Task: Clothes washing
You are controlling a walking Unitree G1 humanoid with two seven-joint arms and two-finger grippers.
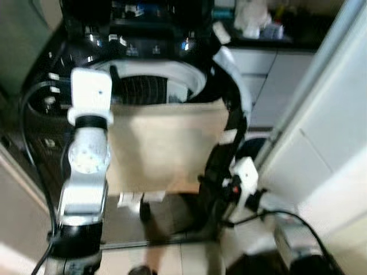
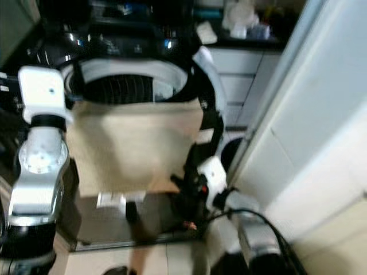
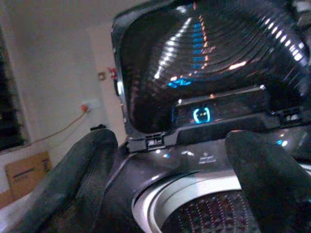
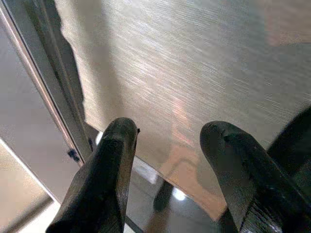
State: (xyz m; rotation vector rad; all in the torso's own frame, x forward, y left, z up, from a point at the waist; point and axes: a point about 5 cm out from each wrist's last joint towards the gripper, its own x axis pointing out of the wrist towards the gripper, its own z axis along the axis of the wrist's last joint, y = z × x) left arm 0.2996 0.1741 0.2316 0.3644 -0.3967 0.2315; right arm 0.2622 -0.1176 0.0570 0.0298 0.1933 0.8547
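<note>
Over washer (image 1: 155,86) front, beige cloth (image 1: 166,146) leaves drum visible; head views blurred.

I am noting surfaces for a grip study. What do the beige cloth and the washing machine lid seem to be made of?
The beige cloth looks like a woven fabric, matte; fine thread lines show in the right wrist view, though the fibre is unclear. The washing machine lid seems dark glossy plastic or glass, because it reflects bright lights sharply.
</note>
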